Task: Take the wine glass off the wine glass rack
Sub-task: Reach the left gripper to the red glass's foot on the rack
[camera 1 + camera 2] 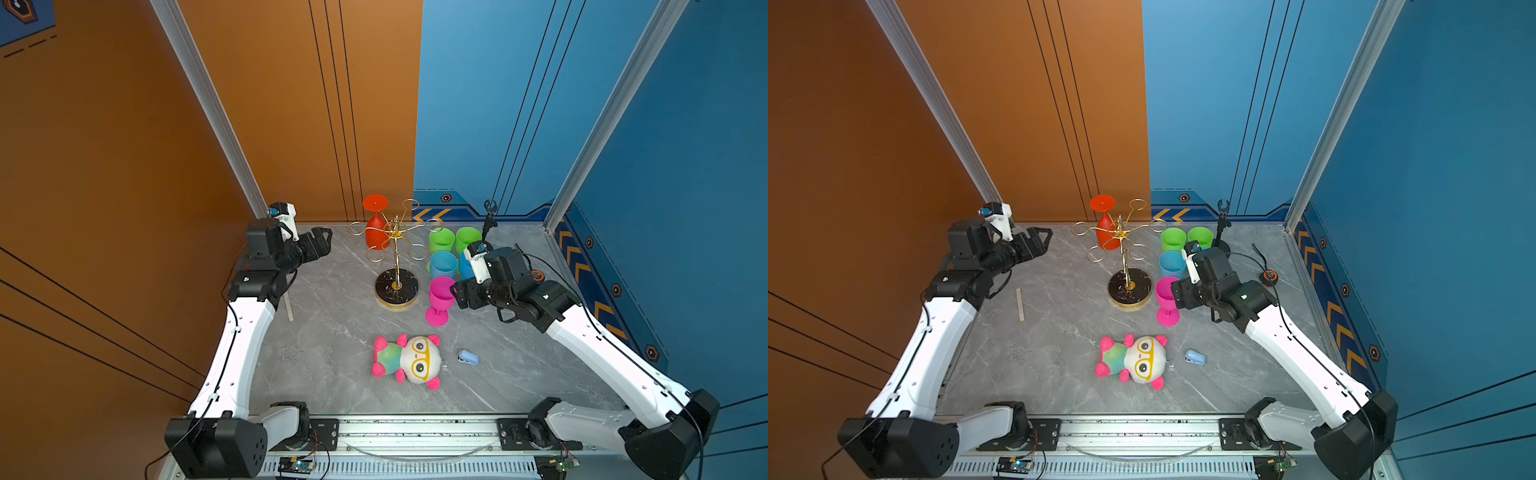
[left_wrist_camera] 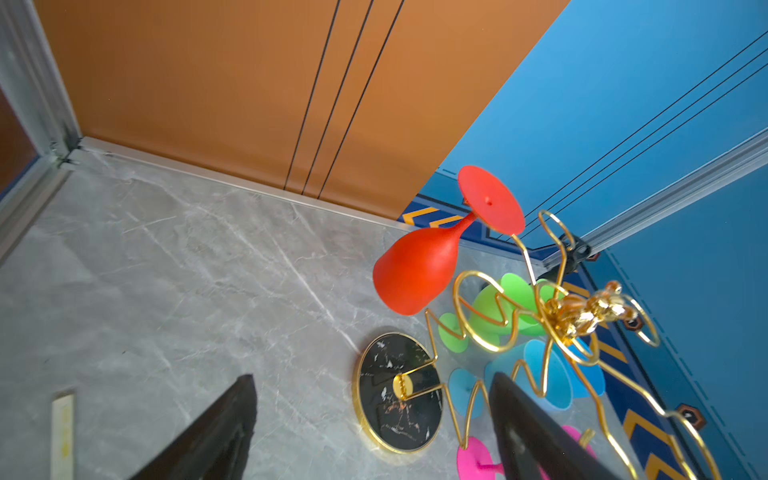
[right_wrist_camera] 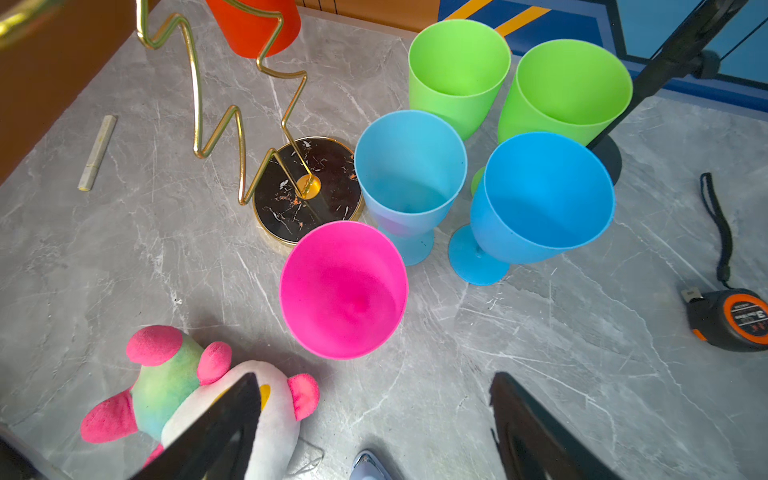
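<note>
One red wine glass hangs bowl down, foot up, from a looped arm of the gold wine glass rack, which stands at the back middle of the grey marbled table in both top views. The left gripper hovers well to the left of the rack, its jaws spread and empty. The right gripper is just beside the bowl of a pink wine glass, which stands upright to the right of the rack's base. The two do not touch. Blue glasses and green glasses, two of each, stand behind the pink one. A plush panda lies nearer the front.

In the left wrist view the black fingers stand wide apart with nothing between them. The red glass hangs on the rack ahead, clear of them.

In the right wrist view the fingers are also wide apart and grip nothing. The pink glass stands ahead of the fingertips, apart from them, just beside the rack's black base. A tape measure lies on the table.
</note>
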Robot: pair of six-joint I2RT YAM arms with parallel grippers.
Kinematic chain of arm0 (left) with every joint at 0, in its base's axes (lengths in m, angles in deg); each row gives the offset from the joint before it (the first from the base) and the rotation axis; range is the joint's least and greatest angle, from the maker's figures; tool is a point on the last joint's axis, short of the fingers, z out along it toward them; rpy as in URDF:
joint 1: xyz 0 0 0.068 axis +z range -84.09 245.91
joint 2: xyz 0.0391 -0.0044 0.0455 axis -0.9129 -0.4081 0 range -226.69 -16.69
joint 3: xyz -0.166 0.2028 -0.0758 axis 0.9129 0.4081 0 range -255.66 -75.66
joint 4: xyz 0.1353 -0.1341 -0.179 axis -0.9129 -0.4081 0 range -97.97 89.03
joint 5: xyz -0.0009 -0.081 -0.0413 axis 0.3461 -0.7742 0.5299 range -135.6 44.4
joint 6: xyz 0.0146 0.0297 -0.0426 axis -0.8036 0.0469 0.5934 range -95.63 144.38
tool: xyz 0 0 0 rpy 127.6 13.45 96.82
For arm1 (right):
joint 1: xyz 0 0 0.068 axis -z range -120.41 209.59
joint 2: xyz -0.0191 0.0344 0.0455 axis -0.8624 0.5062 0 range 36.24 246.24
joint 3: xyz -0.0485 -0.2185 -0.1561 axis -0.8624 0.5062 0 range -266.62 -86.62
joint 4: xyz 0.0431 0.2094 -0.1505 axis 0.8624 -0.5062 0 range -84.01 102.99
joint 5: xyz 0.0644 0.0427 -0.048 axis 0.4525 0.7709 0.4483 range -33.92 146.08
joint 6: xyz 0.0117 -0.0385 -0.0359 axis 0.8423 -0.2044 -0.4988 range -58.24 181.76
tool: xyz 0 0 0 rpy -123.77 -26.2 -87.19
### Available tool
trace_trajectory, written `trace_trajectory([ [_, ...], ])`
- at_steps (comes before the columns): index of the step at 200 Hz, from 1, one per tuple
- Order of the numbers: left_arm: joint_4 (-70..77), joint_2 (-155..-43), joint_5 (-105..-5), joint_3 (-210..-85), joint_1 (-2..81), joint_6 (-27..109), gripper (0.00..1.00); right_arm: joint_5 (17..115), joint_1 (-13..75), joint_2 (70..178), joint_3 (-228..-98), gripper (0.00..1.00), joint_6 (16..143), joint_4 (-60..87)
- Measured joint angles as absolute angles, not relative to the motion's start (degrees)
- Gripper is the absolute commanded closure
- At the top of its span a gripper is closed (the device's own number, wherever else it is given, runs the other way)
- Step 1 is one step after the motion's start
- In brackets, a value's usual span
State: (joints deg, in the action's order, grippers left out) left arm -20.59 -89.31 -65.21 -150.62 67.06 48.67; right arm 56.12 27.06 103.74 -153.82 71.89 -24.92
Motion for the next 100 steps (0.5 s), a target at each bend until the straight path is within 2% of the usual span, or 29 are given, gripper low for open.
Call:
trace_trajectory([
  [7,-20.2,-91.3,-66.5,-152.3,67.0,49.5,0.17,56.5,27.1,103.1,-153.3,0.12,72.0,-24.8],
  [57,-18.2,-105.7,-77.3,-165.1,67.0,54.5,0.23,59.0,27.1,99.8,-151.5,0.12,72.7,-24.4],
  [100,-17.9,-112.7,-83.8,-170.8,66.2,57.7,0.3,59.9,27.0,97.8,-150.0,0.12,73.6,-23.8],
])
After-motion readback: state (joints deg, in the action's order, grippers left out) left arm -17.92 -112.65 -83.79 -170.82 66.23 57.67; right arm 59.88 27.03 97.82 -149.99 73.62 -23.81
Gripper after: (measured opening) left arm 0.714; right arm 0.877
